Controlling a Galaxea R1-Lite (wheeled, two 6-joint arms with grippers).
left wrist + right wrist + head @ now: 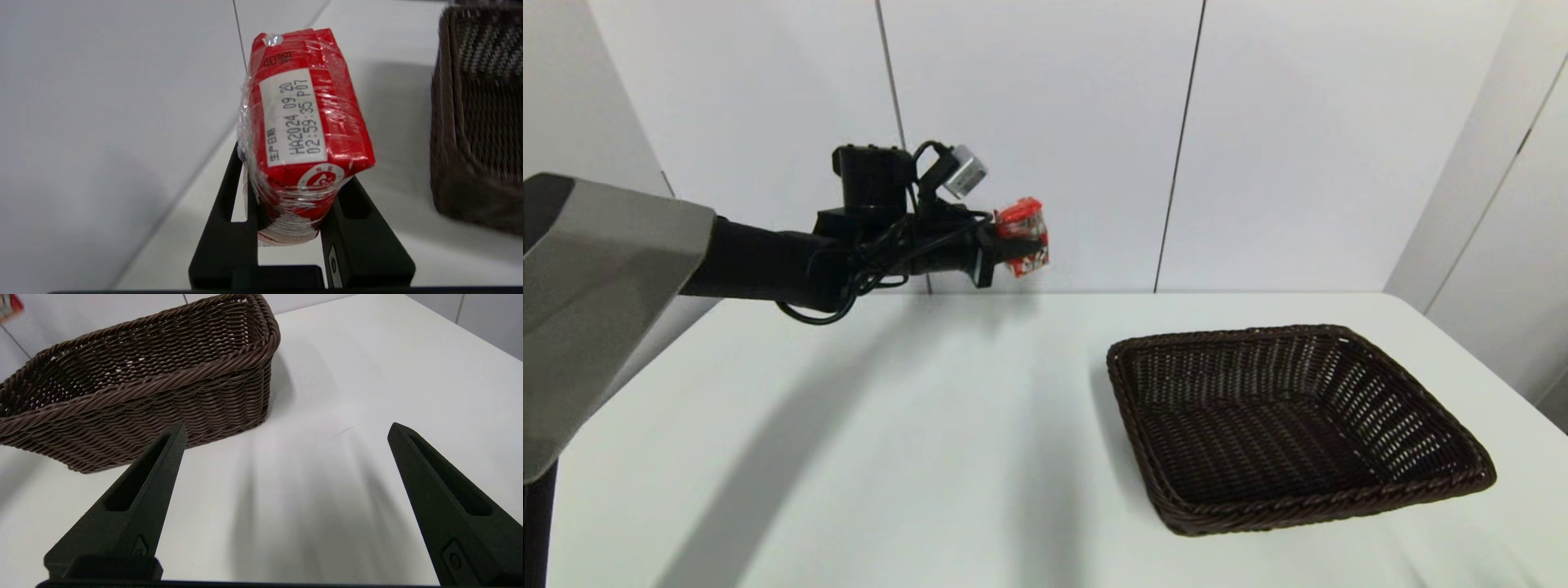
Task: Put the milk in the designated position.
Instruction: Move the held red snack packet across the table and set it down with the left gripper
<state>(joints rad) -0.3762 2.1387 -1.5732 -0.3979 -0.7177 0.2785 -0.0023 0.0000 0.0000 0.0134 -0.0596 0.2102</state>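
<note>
One milk carton, one wicker basket, one white table. The left gripper clamped the milk between both fingers, holding it in the air above the table's far edge, well left of the basket and clear of its rim. The right gripper was spread wide, holding nothing, low over bare table just beside the basket's outer wall. Open tabletop lay between carton and basket.
</note>
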